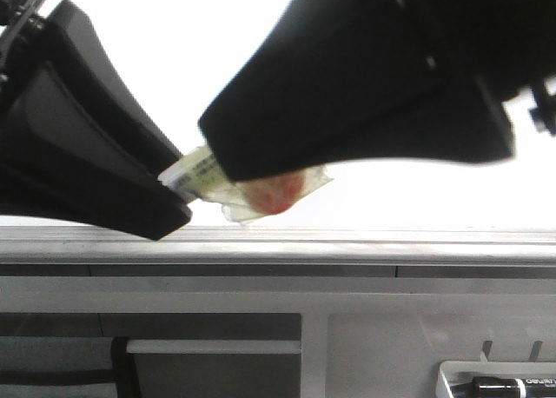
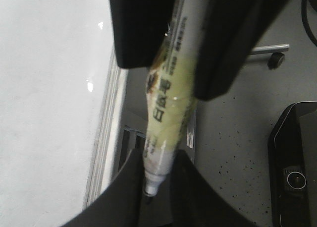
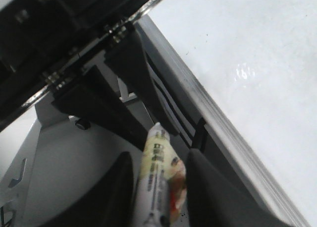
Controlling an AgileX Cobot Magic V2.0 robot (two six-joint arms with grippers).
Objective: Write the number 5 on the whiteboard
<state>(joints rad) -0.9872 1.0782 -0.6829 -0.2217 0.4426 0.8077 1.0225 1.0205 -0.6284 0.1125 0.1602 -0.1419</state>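
A white marker (image 1: pixel 204 174), wrapped in yellowish tape with a red blotch, hangs between my two grippers in front of the whiteboard's (image 1: pixel 217 50) grey metal edge strip. My left gripper (image 1: pixel 178 194) is shut on one end; in the left wrist view (image 2: pixel 156 160) the marker's (image 2: pixel 171 98) narrow tip sits between its fingers. My right gripper (image 1: pixel 261 168) is shut on the other part; in the right wrist view (image 3: pixel 159 155) its fingers flank the marker (image 3: pixel 157 172). The whiteboard (image 2: pixel 44 113) (image 3: pixel 247 63) is glossy and bare where it shows. No number 5 is in view.
A second black marker (image 1: pixel 499 385) lies in a white tray at the lower right. Below the board's edge are grey frame panels (image 1: pixel 217 328). A black box (image 2: pixel 294 172) and a caster wheel (image 2: pixel 275 61) stand on the speckled grey floor.
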